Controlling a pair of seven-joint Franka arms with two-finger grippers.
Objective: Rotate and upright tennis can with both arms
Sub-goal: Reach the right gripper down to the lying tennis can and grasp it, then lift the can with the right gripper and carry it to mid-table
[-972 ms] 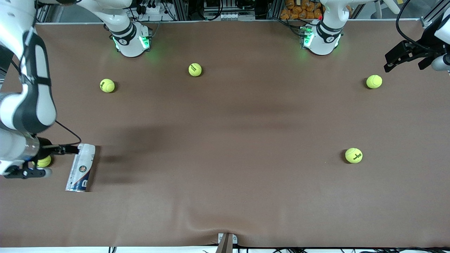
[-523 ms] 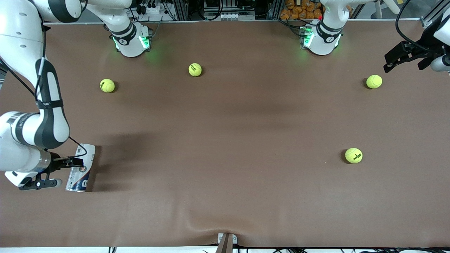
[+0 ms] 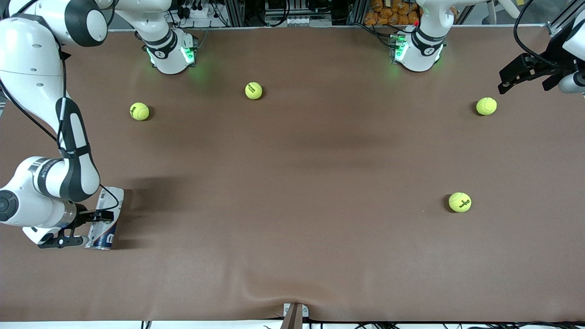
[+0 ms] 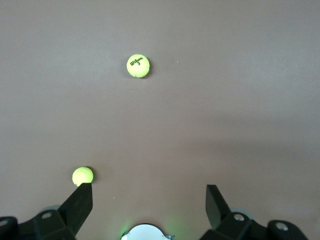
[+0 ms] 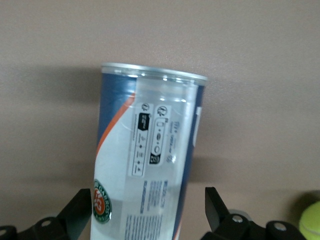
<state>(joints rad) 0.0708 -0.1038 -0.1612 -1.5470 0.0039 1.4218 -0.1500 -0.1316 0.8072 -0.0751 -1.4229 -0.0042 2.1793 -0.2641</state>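
The tennis can lies on its side on the brown table, near the right arm's end and toward the front camera. Its silver-rimmed end points at that camera. My right gripper is low at the can, open, with one finger on each side of the can's body. In the right wrist view the can fills the gap between the two black fingers, and the round logo sits close to one of them. My left gripper is open and empty, held in the air at the left arm's end of the table. It waits there.
Yellow-green tennis balls lie scattered: two close to the right arm's base, one below the left gripper, one nearer the front camera. Another ball lies right beside the can. The brown cloth has a ripple near the front edge.
My right arm has swung along the can toward the front camera, and its open fingers now straddle the can's body. The arm now hides the ball beside the can. The left arm is still.
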